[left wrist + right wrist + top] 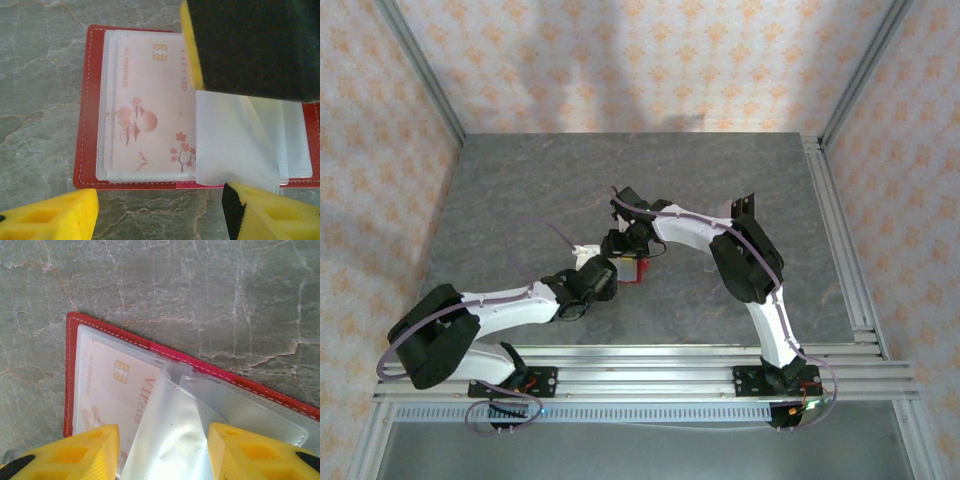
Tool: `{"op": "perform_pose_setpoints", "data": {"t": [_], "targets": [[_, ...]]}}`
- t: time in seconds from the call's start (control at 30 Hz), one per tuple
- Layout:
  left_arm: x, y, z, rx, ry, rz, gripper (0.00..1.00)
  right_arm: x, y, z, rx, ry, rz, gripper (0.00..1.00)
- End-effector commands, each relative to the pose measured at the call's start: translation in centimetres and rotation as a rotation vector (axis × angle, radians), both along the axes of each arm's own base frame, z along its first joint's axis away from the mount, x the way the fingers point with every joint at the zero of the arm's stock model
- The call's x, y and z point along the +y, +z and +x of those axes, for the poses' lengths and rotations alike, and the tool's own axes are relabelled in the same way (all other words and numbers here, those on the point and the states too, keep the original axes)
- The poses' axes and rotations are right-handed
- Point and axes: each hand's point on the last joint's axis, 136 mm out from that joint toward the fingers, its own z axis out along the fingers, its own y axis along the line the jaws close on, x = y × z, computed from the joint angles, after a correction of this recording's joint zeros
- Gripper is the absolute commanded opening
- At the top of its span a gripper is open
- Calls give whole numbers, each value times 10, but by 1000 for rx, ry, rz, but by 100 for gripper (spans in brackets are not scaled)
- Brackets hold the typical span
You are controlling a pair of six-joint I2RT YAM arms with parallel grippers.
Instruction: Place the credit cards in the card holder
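Note:
The card holder (632,272) (82,125) (70,370) lies open on the grey table, red with clear plastic sleeves inside. One credit card (150,115) (107,385), pale pink with a chip and "VIP CARD" print, sits in the sleeve of one page. A loose sleeve leaf (230,140) (170,440) stands up at the fold. My right gripper (164,452) (625,245) hovers over the holder, open, with that leaf rising between its fingers. My left gripper (160,215) (608,272) is open just off the holder's near edge, with bare table between its fingers.
The grey marble-patterned tabletop (520,200) surrounds the holder. Aluminium rails (840,230) run along the right and near edges. Patterned walls (620,60) close in the back and sides. The two arms meet close together at the table's middle.

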Motion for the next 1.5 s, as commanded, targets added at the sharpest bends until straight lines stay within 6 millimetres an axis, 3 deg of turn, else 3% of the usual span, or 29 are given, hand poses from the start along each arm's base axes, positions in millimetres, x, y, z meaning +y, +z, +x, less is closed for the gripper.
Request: {"op": "perform_pose_setpoints", "data": {"t": [0.0, 0.17, 0.53, 0.97, 1.17, 1.33, 1.47], "targets": [[5, 13, 10, -66, 62, 17, 68, 4, 12, -2, -5, 3, 18, 49], [12, 18, 11, -90, 90, 24, 68, 1, 29, 4, -35, -21, 41, 50], [19, 23, 13, -112, 107, 68, 68, -6, 83, 19, -103, -106, 163, 52], [41, 34, 22, -120, 163, 127, 69, -1, 75, 21, -77, -117, 179, 52], [69, 21, 24, -46, 249, 192, 69, -6, 78, 18, -83, -126, 181, 53], [81, 8, 29, 22, 280, 236, 69, -18, 73, 8, -76, -139, 161, 52], [81, 1, 31, 58, 274, 259, 69, -42, 65, 0, -115, -150, 66, 52]]}}
